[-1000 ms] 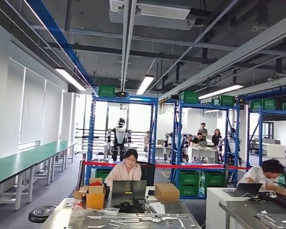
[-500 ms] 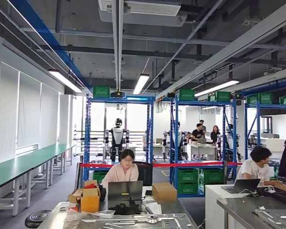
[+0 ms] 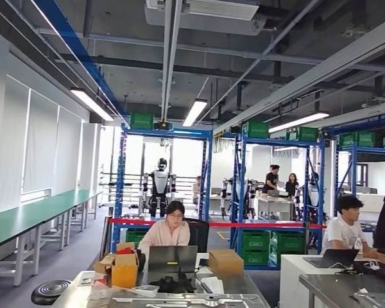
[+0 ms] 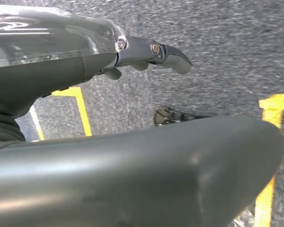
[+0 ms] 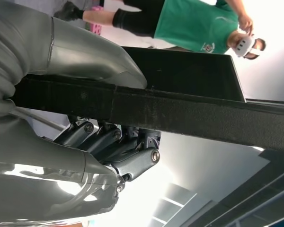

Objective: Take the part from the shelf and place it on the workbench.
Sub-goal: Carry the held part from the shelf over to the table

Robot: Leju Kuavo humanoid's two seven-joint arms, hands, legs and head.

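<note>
Swinging a touch back leftward since a half second ago, the robot's view takes in the steel workbench low ahead. Its right hand grips the black part, thumb over, fingers under, for carrying; left hand hangs slack, holding nothing.

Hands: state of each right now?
Left hand: holds nothing, fingers extended over the floor.
Right hand: grips a dark flat part, thumb on one face, fingers on the other.

Head view faces the hall — wrist views sit close behind hands.
</note>
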